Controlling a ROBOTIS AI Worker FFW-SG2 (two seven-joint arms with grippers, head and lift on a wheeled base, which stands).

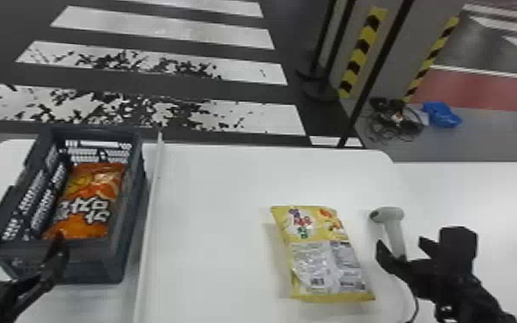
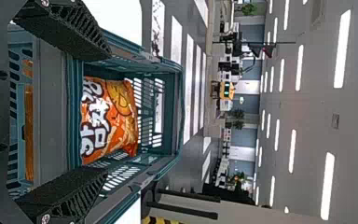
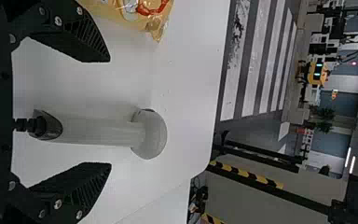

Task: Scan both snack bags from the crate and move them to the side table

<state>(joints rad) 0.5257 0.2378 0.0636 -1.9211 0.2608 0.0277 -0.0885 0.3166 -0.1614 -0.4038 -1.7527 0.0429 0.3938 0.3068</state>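
Observation:
An orange snack bag (image 1: 92, 197) lies in the dark crate (image 1: 126, 232) at the left. My left gripper (image 1: 21, 262) is at the crate's near end. In the left wrist view, the left gripper (image 2: 105, 114) stands open, with the orange bag (image 2: 109, 119) beyond its fingers, inside the crate (image 2: 168, 107). A yellow snack bag (image 1: 326, 253) lies on the white table, its printed label side up. My right gripper (image 1: 399, 253) is at the scanner (image 1: 393, 223). In the right wrist view, the right gripper (image 3: 109, 112) is open, the pale scanner (image 3: 102, 130) between and beyond its fingers.
A thin white divider (image 1: 150, 214) runs between the crate and the yellow bag. The scanner's dark cable (image 1: 414, 300) trails toward the near edge. Another white surface (image 1: 485, 189) adjoins at the right. Black posts and striped barriers stand behind the table.

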